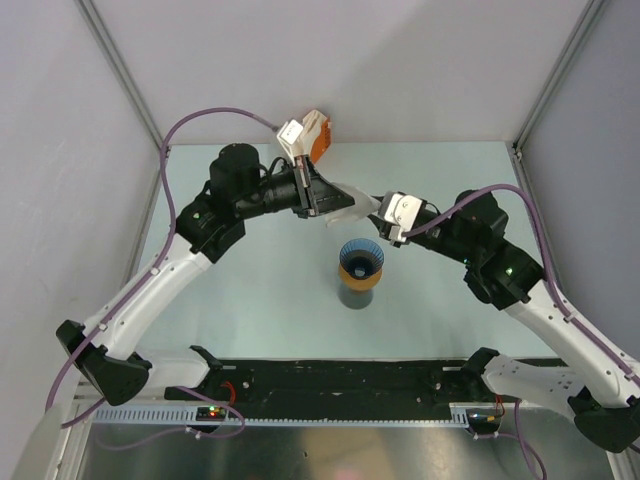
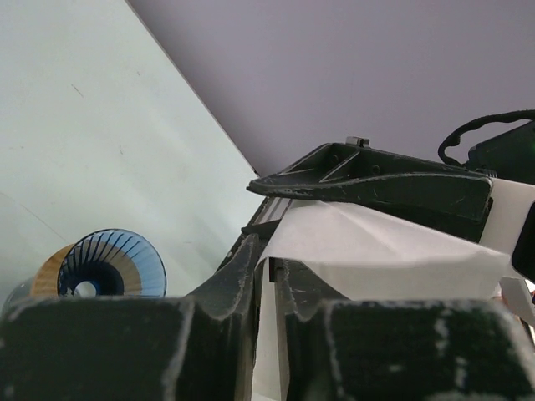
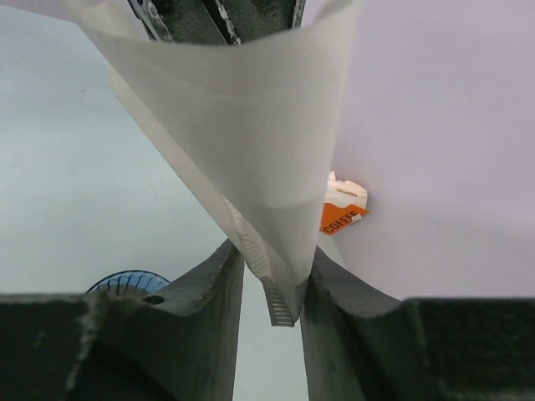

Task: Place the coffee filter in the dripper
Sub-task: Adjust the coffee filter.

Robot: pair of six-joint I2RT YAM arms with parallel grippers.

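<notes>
Coffee filter (image 1: 352, 196), left gripper's fingers in its mouth (image 2: 266, 269), edge in right gripper (image 3: 274, 277)

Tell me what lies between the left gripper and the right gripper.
The coffee filter spans the gap, with the left gripper's fingers inside its open end and the right gripper pinching the other; the top view shows it.

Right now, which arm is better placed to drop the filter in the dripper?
Probably right: right end effector pinches the coffee filter by its seam, nearer the dripper; left end effector is opening it from inside.
</notes>
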